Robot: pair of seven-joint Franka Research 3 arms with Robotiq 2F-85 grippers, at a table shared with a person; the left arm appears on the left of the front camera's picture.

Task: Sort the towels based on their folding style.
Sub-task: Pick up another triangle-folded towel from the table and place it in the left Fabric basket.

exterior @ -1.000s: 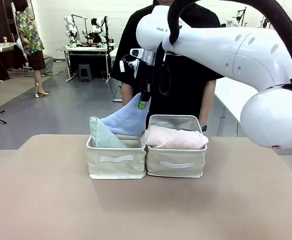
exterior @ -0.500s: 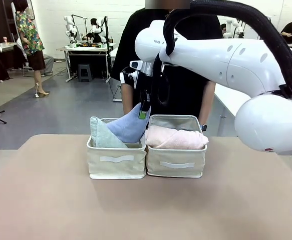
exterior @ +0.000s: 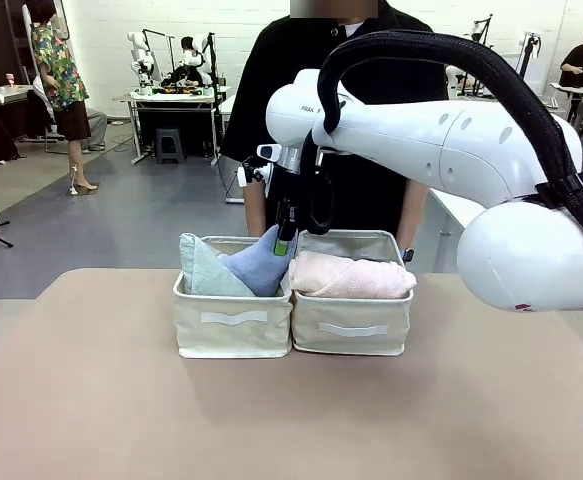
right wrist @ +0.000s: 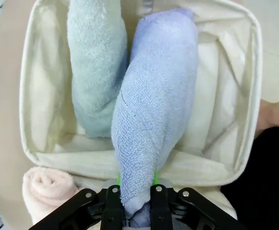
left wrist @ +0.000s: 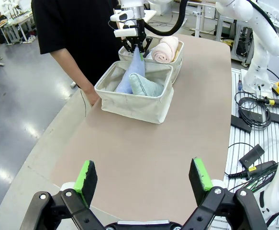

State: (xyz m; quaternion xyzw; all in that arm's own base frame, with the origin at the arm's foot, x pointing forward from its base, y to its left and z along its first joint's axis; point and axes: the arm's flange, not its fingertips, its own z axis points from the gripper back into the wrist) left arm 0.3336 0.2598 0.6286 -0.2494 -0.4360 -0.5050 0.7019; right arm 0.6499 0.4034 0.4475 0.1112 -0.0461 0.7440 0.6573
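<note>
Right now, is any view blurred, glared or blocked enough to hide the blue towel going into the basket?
Front view: sharp, evenly lit; the right arm's bulk hides the far right, yet the light blue towel stays clear. Left wrist view: wide-angle bending at the edges, floor glare at left, cream basket crisp. Right wrist view: close, soft shadow inside the basket, the right gripper clamped on the towel's tip.

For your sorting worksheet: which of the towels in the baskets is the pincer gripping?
The light blue cone-folded towel, clamped by its tip in the right pincer; the mint towel beside it lies free.
</note>
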